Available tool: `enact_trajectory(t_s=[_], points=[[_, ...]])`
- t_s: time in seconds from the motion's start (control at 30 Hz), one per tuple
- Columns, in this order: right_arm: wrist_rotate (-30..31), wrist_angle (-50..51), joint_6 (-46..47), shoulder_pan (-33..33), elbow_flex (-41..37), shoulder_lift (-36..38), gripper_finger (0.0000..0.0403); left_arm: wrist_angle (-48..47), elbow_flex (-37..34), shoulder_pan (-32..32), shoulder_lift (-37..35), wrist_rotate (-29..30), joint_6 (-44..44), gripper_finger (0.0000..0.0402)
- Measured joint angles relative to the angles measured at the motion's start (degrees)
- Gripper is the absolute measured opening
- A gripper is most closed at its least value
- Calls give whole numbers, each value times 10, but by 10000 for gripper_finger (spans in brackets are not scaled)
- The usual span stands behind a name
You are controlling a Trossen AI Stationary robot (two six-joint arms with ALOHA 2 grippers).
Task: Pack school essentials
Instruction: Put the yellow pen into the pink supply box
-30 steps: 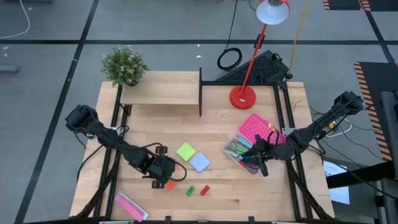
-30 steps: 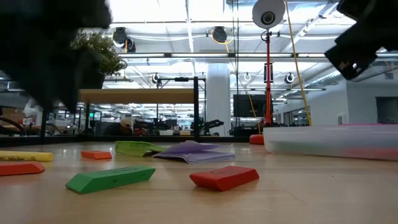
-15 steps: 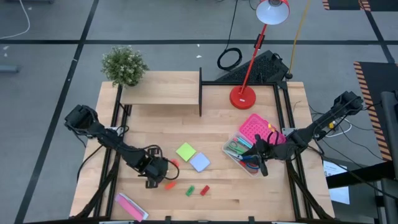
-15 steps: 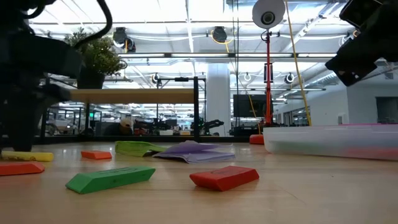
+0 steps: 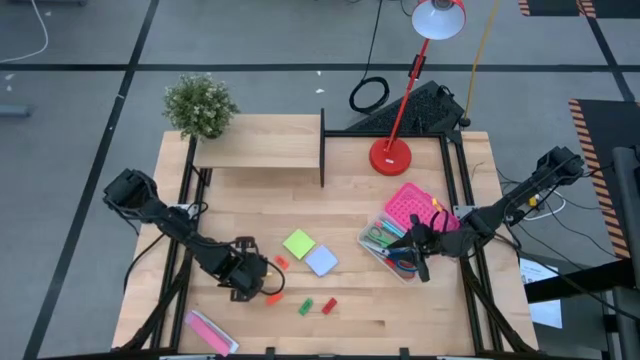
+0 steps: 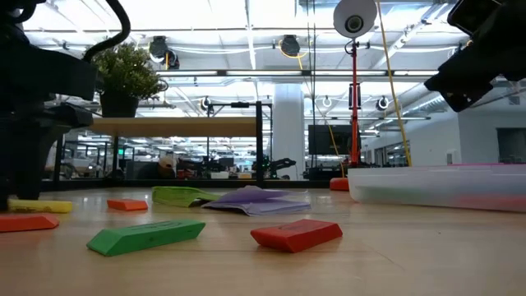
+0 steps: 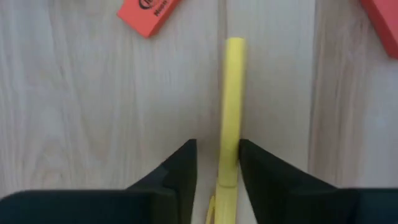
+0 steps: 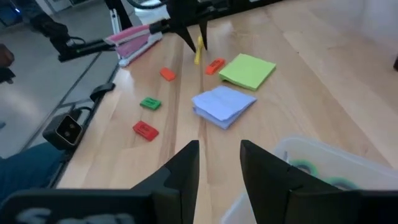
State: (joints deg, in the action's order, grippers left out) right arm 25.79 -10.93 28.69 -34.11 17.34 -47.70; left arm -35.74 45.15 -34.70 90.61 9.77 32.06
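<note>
Near the table's front-left, we see the left gripper (image 7: pixel 214 163) with its 2 fingers narrowly apart around a yellow pen (image 7: pixel 231 112) lying on the wood. At the clear bin (image 5: pixel 375 245), the right gripper (image 8: pixel 219 163) hovers, fingers slightly apart, holding nothing.

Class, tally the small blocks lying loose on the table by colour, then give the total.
Orange blocks: 2
Green blocks: 1
Red blocks: 1
Total: 4
</note>
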Motion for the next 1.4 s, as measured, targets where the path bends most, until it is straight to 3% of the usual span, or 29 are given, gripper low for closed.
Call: enact_trajectory(t_s=[0.33,0.47,0.67,1.07,1.2,1.4], points=[[0,-18,0,0,0,0,112,4,0,0,0,-5,15,35],[1,-18,0,0,0,0,112,13,0,0,0,-5,15,35],[53,-51,-10,0,0,-16,112,18,0,1,0,-10,12,55],[71,-252,-69,39,0,-178,112,15,44,27,0,-33,-13,47],[44,-295,-69,56,5,-229,112,14,60,30,0,-33,-32,48],[39,-270,-108,68,106,-336,112,14,87,45,0,-23,-56,48]])
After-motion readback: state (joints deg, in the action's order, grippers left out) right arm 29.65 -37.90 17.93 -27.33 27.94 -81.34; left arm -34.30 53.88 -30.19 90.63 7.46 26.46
